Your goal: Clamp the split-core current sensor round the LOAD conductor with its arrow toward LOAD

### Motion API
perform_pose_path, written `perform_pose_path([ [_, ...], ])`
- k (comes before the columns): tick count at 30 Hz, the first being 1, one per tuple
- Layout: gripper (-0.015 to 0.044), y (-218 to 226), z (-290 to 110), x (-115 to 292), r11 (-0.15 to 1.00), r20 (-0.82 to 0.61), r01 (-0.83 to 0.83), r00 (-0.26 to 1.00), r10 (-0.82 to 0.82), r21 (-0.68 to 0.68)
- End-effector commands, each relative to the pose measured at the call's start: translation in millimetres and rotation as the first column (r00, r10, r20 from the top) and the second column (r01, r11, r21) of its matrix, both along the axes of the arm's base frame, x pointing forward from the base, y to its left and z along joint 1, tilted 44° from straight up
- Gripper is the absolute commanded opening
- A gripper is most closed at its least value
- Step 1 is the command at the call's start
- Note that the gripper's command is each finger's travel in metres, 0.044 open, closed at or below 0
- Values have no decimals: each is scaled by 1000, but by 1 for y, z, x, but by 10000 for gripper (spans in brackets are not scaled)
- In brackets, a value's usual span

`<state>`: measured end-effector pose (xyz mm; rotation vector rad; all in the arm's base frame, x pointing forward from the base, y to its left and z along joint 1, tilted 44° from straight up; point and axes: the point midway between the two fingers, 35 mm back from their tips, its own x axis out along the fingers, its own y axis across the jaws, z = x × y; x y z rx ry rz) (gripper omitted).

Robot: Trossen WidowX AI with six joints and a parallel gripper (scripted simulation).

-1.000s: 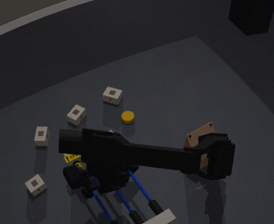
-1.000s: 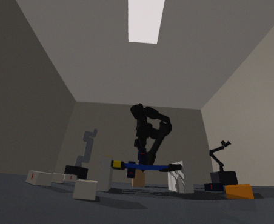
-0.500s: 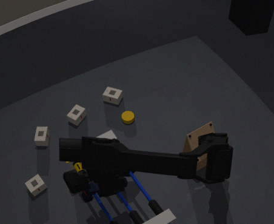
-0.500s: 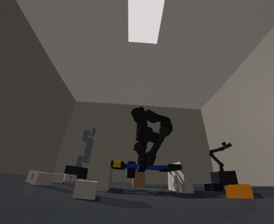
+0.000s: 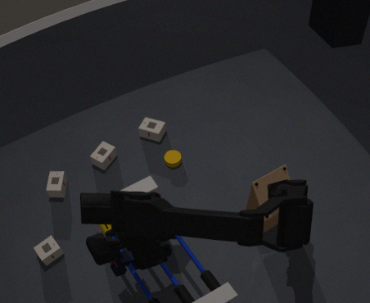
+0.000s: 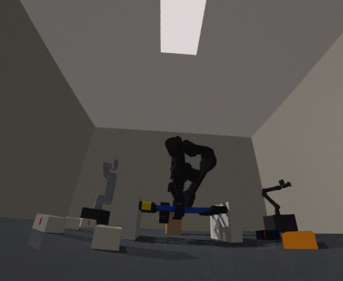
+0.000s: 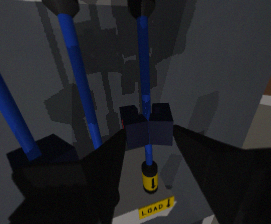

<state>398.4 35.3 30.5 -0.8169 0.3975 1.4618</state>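
Note:
My gripper (image 7: 148, 130) (image 6: 178, 205) is shut on the dark navy split-core sensor (image 7: 161, 131) (image 6: 178, 213) (image 5: 126, 257). In the wrist view the sensor's halves have a narrow gap at their upper side. The blue LOAD conductor (image 7: 144, 65) (image 5: 139, 282) runs into that gap and comes out below the sensor. Whether it lies fully inside the core and whether the latch is closed are hidden. A red mark shows on the left half; I cannot read the arrow. A yellow collar (image 7: 150, 180) (image 6: 146, 206) and yellow LOAD label (image 7: 157, 206) mark the conductor's end.
Two more blue conductors (image 7: 78, 65) (image 5: 190, 253) run alongside; the farthest carries another dark block (image 7: 56, 147). White supports (image 6: 233, 224) (image 5: 143, 185) hold the ends. Several white blocks (image 5: 152, 128), a yellow disc (image 5: 173, 157), an orange block (image 6: 300, 240) and a tan wedge (image 5: 270, 182) stand around.

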Motion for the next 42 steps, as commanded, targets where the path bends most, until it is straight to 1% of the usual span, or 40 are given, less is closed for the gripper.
perform_pose_path([
  [1,0,-2,1,0,1000,4,2,1000,-2,-1],
  [42,0,-1,0,3,1000,-13,-13,1000,13,-7],
])
